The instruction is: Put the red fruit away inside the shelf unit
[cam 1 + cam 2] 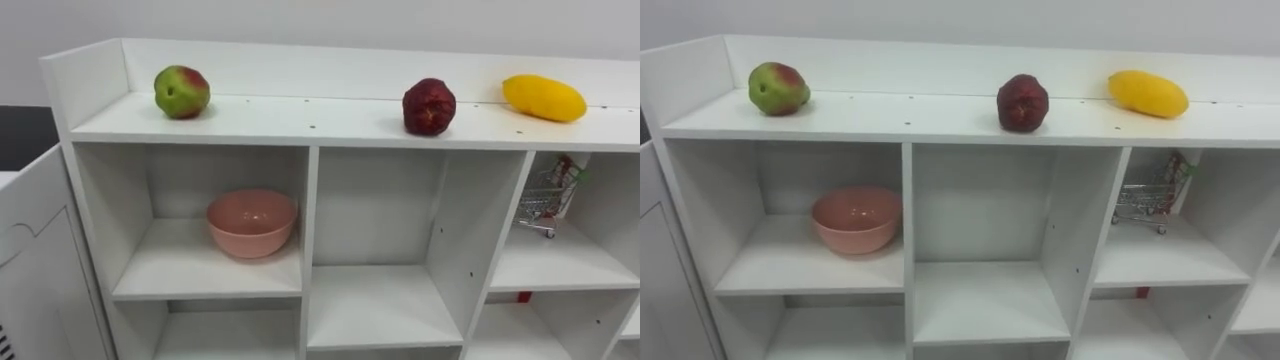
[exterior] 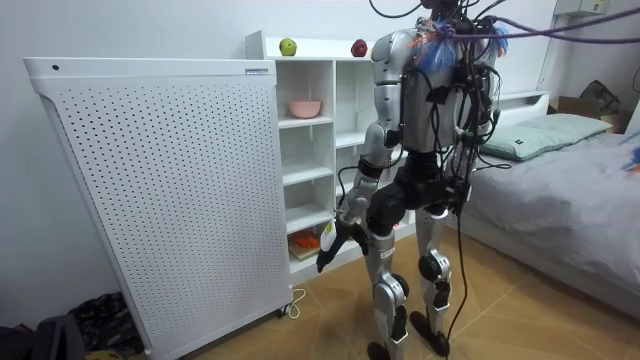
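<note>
- While the robot stands upright close before the white closet (image 1: 300,118), with a white perforated panel (image 2: 170,190) on the room view's left and a bed (image 2: 560,190) on its right, three fruits lie in one row on the closet's top board, well apart from each other.
- Fruit, count 3: one green-and-red apple (image 1: 181,91) toward the left end, one dark red fruit (image 1: 429,107) near the middle, and one yellow mango (image 1: 544,98) to the right.
- Bowl, count 1: the pink bowl (image 1: 252,222) sits upright in the upper left compartment, below the apple.
- Cart, count 1: a small wire shopping cart (image 1: 547,202) stands in the upper right compartment, below the mango.
- The left hand (image 2: 333,243) hangs low at the robot's side, level with the lower shelves. Whether it is open or closed cannot be told.
</note>
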Controlling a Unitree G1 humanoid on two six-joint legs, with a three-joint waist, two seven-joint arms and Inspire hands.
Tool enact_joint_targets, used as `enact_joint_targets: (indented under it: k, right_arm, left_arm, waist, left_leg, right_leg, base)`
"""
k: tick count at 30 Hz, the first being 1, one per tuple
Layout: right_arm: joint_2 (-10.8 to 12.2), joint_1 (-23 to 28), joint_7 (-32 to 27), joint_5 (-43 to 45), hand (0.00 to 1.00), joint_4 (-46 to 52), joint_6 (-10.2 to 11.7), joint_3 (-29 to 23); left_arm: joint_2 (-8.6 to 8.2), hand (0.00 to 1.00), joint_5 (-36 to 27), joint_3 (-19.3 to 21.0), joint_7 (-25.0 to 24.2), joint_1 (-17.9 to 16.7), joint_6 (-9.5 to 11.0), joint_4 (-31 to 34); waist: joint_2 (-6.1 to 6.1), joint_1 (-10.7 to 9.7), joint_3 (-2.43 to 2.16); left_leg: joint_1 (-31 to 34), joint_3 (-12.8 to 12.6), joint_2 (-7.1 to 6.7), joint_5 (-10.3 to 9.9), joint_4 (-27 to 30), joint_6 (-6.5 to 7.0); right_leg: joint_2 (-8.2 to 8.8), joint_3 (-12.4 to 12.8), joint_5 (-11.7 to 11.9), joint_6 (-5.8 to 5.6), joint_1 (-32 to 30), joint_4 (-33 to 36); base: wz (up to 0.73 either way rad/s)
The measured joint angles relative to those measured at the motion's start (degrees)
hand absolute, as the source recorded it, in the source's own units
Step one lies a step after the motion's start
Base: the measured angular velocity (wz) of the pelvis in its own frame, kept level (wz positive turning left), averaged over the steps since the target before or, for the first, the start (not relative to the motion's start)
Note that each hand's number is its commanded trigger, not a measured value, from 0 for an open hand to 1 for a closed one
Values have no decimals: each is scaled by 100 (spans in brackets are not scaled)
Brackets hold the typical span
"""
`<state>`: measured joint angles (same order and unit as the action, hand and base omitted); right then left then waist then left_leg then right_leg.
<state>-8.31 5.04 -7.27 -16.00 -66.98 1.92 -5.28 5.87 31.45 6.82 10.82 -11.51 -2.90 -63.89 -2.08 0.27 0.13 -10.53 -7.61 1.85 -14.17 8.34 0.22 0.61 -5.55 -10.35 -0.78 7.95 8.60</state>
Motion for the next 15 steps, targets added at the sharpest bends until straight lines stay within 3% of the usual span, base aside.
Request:
enact_joint_targets:
  k: [6,7,10,11,15]
  right_arm:
    - [-4,-278,-620,91,0,1212,132,-294]
    - [-4,-296,-682,92,0,1399,142,-305]
    - [-1,-269,-1031,237,0,2787,140,-321]
    - [-3,-238,-1155,370,0,3367,153,-318]
    - [3,-172,-1565,1158,0,4965,352,-117]
  left_arm:
    - [51,0,-184,-9,142,38,133,-27]
    - [56,0,-205,-16,149,35,134,-28]
    - [53,0,-198,-35,161,-14,129,-20]
    - [57,0,-194,-43,164,-27,115,-4]
    - [89,0,-201,-250,280,-75,46,28]
  waist:
    - [-23,6,12]
    - [23,5,14]
    - [35,3,30]
    - [53,-3,15]
    - [68,72,7]
  left_leg:
    - [-20,11,-11,1,34,1]
    - [-19,9,-10,1,37,1]
    - [-11,-9,-11,1,35,2]
    - [2,-11,-9,1,27,1]
    - [41,-12,0,2,28,0]
  right_leg:
    - [6,56,0,0,6,10]
    - [5,67,0,0,2,16]
    - [0,83,0,0,-41,18]
    - [-3,85,0,0,-72,20]
    - [-11,79,1,2,-133,17]
  base:
    - [-1]
    - [-4]
    - [-4]
    - [-3]
    - [0]
